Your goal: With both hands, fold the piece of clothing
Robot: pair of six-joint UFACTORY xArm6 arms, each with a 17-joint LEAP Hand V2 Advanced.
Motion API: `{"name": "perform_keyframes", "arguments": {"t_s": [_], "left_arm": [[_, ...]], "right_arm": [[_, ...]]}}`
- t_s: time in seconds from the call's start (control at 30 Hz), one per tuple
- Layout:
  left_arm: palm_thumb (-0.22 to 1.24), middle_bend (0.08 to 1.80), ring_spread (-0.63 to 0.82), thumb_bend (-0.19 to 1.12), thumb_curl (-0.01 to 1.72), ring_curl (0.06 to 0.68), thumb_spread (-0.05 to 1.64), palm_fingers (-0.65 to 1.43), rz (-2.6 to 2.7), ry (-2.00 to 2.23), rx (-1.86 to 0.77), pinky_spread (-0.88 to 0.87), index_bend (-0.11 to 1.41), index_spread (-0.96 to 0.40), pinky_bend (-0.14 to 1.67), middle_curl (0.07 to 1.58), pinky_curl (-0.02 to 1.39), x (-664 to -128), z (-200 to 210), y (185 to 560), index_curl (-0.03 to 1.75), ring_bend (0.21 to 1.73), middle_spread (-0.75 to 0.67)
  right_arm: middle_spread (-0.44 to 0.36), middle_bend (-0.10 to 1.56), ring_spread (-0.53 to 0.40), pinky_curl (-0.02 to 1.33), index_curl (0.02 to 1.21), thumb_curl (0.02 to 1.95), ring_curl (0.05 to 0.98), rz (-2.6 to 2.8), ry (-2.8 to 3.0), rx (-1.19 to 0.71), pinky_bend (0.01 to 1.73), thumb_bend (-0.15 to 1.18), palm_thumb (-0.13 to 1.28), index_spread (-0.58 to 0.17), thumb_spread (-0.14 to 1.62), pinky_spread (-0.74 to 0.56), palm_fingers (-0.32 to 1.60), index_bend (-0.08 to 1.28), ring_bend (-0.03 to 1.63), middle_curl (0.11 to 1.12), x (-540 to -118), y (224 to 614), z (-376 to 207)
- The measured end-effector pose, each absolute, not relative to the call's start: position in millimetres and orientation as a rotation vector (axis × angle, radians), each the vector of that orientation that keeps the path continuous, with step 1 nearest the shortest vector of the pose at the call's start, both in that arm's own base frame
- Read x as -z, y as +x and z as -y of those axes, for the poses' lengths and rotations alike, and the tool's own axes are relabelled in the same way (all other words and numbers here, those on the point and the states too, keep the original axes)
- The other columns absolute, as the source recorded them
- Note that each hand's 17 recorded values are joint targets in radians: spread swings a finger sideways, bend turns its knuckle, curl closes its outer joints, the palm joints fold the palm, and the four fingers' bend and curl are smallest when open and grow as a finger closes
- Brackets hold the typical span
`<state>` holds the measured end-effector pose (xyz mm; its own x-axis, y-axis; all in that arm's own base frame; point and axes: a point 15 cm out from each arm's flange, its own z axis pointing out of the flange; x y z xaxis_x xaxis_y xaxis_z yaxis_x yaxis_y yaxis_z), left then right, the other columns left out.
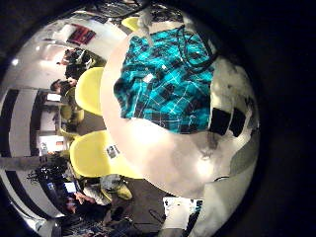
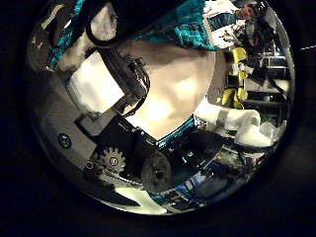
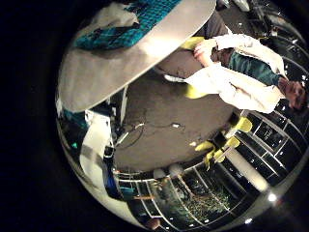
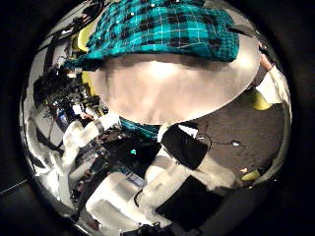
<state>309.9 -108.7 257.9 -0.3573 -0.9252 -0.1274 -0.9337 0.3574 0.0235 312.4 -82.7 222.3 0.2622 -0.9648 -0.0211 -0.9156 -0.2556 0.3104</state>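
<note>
A checked shirt lies spread out on a round pale table. The left little finger side palm view sees it from well above, with my left hand at the view's edge. In the left thumb side palm view my left hand has relaxed fingers over bare table, with the shirt's edge beyond them. The right thumb side palm view shows the shirt across the table from my right hand, whose fingers hold nothing. The right little finger side palm view shows the shirt on the table.
Chairs stand around the table, one more beside it. The floor lies below the table's edge. Desks and clutter fill the room behind.
</note>
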Motion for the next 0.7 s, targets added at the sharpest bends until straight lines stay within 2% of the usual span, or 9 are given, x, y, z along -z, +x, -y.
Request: {"name": "perform_keyframes", "arguments": {"t_s": [0.17,0.37,0.43,0.53,0.57,0.6,0.63,0.67,0.7], "left_arm": [[0.79,0.83,-0.44,-0.01,0.45,0.532,1.22,0.9,-2.516,-1.727,-0.157,-0.59,0.35,-0.62,1.3,1.2,0.76,-261,108,309,0.92,1.48,-0.54],[0.79,0.83,-0.44,-0.01,0.46,0.529,1.22,0.9,-2.519,-1.724,-0.159,-0.59,0.28,-0.65,1.31,1.22,0.75,-270,108,313,1.05,1.49,-0.57],[0.79,0.83,-0.44,-0.01,0.46,0.527,1.21,0.9,-2.523,-1.719,-0.162,-0.59,0.25,-0.66,1.32,1.23,0.74,-272,108,314,1.11,1.49,-0.58],[0.79,0.83,-0.44,-0.01,0.46,0.524,1.21,0.9,-2.522,-1.726,-0.163,-0.58,0.22,-0.67,1.32,1.23,0.74,-273,105,315,1.17,1.49,-0.59],[0.79,0.82,-0.44,-0.01,0.46,0.522,1.21,0.91,-2.523,-1.729,-0.167,-0.58,0.2,-0.67,1.32,1.23,0.74,-273,105,315,1.2,1.49,-0.6],[0.79,0.82,-0.44,-0.01,0.46,0.522,1.21,0.91,-2.524,-1.726,-0.171,-0.58,0.2,-0.67,1.32,1.23,0.74,-273,104,314,1.21,1.49,-0.6],[0.79,0.82,-0.44,-0.01,0.46,0.52,1.21,0.91,-2.525,-1.726,-0.17,-0.58,0.19,-0.67,1.32,1.23,0.73,-274,104,314,1.24,1.49,-0.6],[0.79,0.82,-0.44,-0.01,0.46,0.52,1.21,0.91,-2.528,-1.723,-0.17,-0.58,0.18,-0.67,1.32,1.23,0.73,-274,103,314,1.25,1.49,-0.61],[0.79,0.81,-0.44,-0.01,0.46,0.519,1.21,0.91,-2.526,-1.723,-0.167,-0.58,0.18,-0.67,1.32,1.23,0.73,-276,102,315,1.28,1.49,-0.61]], "right_arm": [[-0.095,0.42,-0.068,0.08,0.32,0.31,0.223,1.739,2.306,0.345,0.79,-0.03,0.41,-0.235,1.13,0.09,0.24,0.19,0.81,0.4,-169,298,56],[-0.096,0.43,-0.096,0.06,0.35,0.33,0.231,1.81,2.345,0.203,0.74,-0.02,0.45,-0.239,1.1,0.07,0.34,0.19,0.82,0.41,-139,318,38],[-0.114,0.44,-0.142,0.06,0.35,0.34,0.242,1.836,2.335,0.182,0.77,-0.01,0.49,-0.25,1.09,0.01,0.43,0.19,0.87,0.41,-136,324,35],[-0.21,0.53,-0.231,0.09,0.35,0.37,0.288,1.871,2.346,0.122,0.92,0.02,0.61,-0.307,1.1,-0.18,0.79,0.19,1.02,0.45,-138,339,36],[-0.261,0.59,-0.254,0.1,0.37,0.38,0.306,1.878,2.348,0.111,0.97,0.03,0.66,-0.341,1.1,-0.26,0.94,0.23,1.05,0.48,-140,341,36],[-0.27,0.65,-0.261,0.1,0.4,0.39,0.307,1.881,2.351,0.104,0.97,0.05,0.7,-0.358,1.11,-0.28,1.09,0.3,1.05,0.5,-142,343,36],[-0.288,0.71,-0.266,0.13,0.43,0.4,0.337,1.886,2.356,0.091,1.02,0.06,0.75,-0.387,1.11,-0.31,1.17,0.38,1.08,0.54,-146,346,36],[-0.289,0.74,-0.271,0.15,0.45,0.41,0.348,1.887,2.356,0.088,1.04,0.06,0.77,-0.389,1.11,-0.32,1.18,0.4,1.08,0.55,-146,347,36],[-0.289,0.81,-0.271,0.18,0.52,0.42,0.381,1.893,2.363,0.069,1.1,0.08,0.82,-0.407,1.11,-0.32,1.21,0.5,1.12,0.6,-151,350,37]]}}
